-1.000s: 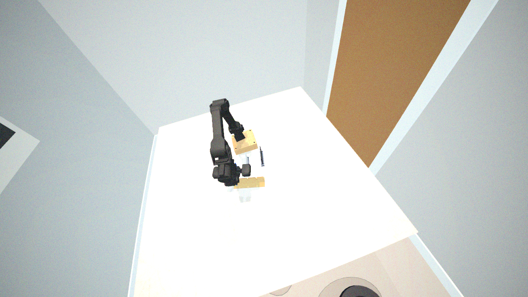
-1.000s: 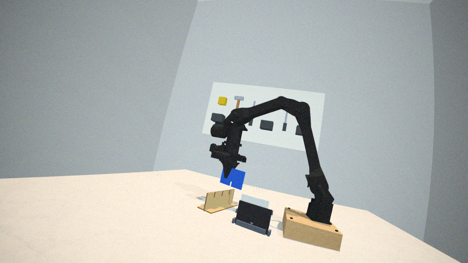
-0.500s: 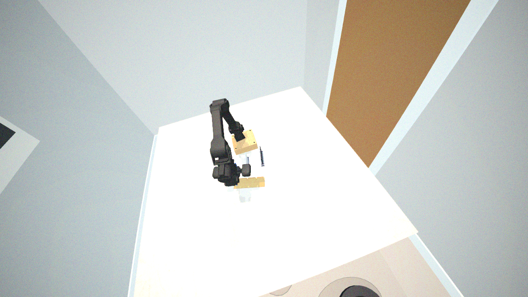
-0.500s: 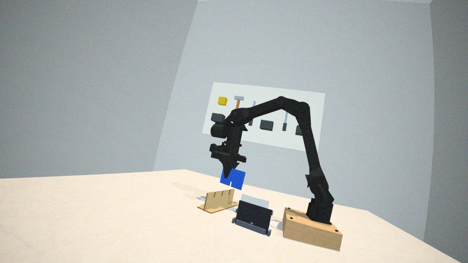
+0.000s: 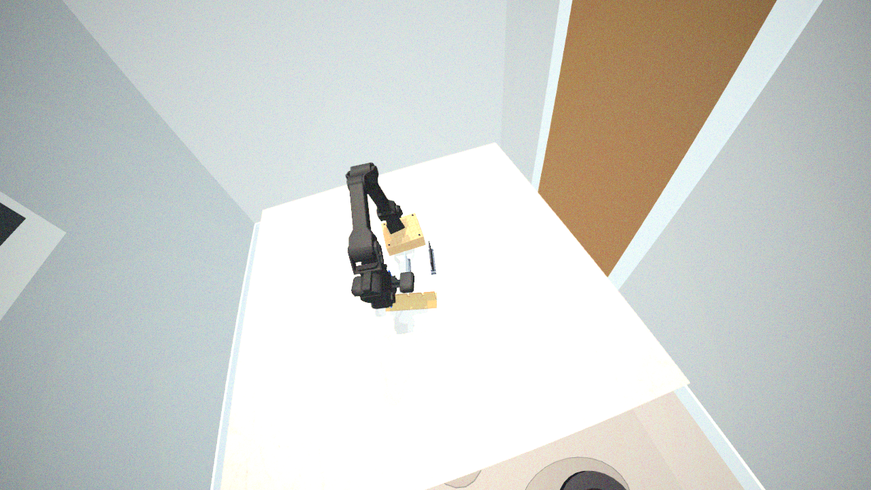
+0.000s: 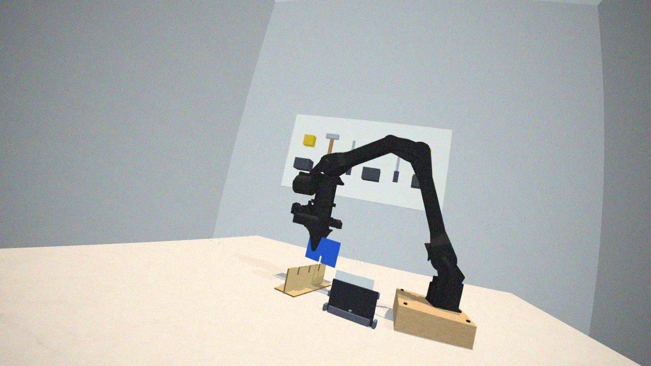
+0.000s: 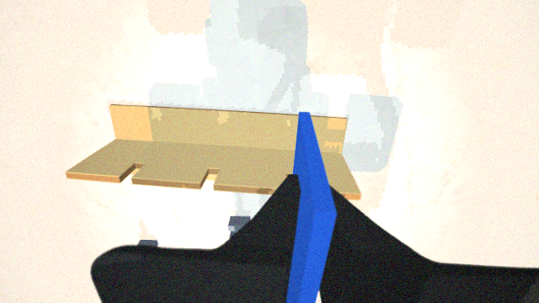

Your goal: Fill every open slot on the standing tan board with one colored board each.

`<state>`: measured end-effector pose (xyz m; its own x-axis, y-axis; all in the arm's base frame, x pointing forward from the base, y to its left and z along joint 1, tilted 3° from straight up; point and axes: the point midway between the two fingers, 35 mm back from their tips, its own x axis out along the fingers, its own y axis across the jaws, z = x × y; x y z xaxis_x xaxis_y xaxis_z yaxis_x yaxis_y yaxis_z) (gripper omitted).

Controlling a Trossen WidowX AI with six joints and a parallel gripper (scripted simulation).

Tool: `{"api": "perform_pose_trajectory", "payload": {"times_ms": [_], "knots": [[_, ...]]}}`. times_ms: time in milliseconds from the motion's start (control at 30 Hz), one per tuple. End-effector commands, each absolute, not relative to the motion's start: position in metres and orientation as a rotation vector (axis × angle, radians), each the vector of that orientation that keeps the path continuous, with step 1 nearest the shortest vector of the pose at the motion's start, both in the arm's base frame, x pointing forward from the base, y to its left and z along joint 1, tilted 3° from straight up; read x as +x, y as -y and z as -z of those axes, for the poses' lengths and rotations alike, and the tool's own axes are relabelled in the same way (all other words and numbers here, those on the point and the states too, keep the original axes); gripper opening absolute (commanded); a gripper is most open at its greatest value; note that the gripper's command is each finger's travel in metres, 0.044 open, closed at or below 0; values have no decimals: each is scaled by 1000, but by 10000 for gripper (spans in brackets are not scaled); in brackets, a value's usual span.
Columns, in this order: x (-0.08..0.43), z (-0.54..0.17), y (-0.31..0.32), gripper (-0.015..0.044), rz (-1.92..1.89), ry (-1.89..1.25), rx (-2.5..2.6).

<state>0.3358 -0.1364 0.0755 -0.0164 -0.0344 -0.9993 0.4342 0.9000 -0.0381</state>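
Above the slotted tan wooden board point(image 5: 412, 301) point(image 6: 303, 278) point(image 7: 236, 162), the black end effector point(image 6: 314, 249) point(image 7: 301, 184) grips 1 blue notched board point(image 6: 324, 252) point(image 7: 313, 210), nearly closed. They share a pale worktop point(image 5: 517, 341) point(image 6: 182, 309) in a grey-walled room. Nearby, 1 black upright board point(image 6: 353, 298) stands in its dark holder point(image 6: 349, 315).

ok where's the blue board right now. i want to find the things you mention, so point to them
In the exterior view, the blue board point(image 6: 328, 252) point(image 7: 313, 210) is gripped by the hand point(image 6: 314, 249) point(image 7: 301, 184), above the tan board's point(image 6: 300, 278) point(image 7: 236, 166) right end.
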Motion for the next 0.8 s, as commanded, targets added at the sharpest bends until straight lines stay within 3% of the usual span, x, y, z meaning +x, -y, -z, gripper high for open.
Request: {"api": "perform_pose_trajectory", "payload": {"times_ms": [0,767], "knots": [[336,-72,136,0,381,-1552,330],[335,-58,136,0,381,-1552,330]]}}
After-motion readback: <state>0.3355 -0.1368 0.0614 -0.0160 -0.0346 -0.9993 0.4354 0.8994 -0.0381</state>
